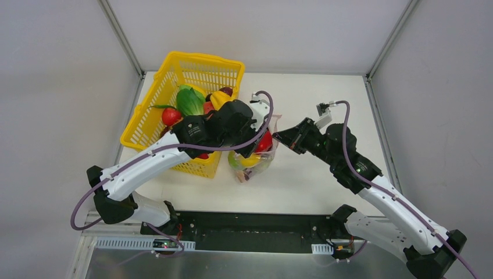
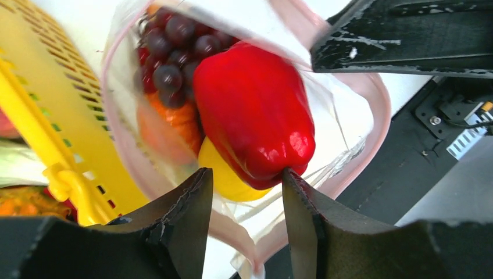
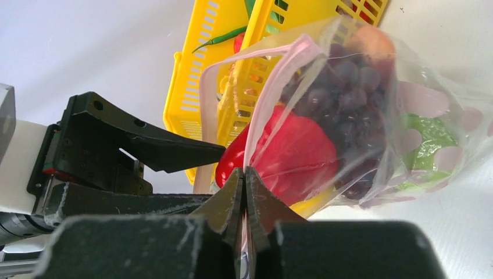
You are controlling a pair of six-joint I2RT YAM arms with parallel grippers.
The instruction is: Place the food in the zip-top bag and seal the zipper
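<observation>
Zip-top bag pinched at its rim, its mouth wide and a pepper in it.
The right gripper (image 3: 244, 174) is clamped on the pink zipper (image 3: 279, 70) of the zip-top bag (image 3: 430, 99), fingertips closed on the strip at the bag's two o'clock edge in the top view. The left gripper (image 2: 245, 177) has its jaws parted over the bag's mouth and grips nothing. The zipper runs between its fingers, and the tip of the red pepper (image 2: 250, 110) lies just beyond them. In the bag, purple grapes (image 2: 171, 52) lie at the pepper's eleven o'clock, an orange fruit (image 2: 168, 125) at nine and a yellow lemon (image 2: 224, 171) at seven. The bag rests on the white table (image 1: 314, 174), with the yellow mesh basket (image 1: 197, 70) just beside it at ten o'clock, holding leafy greens (image 1: 189, 102).
</observation>
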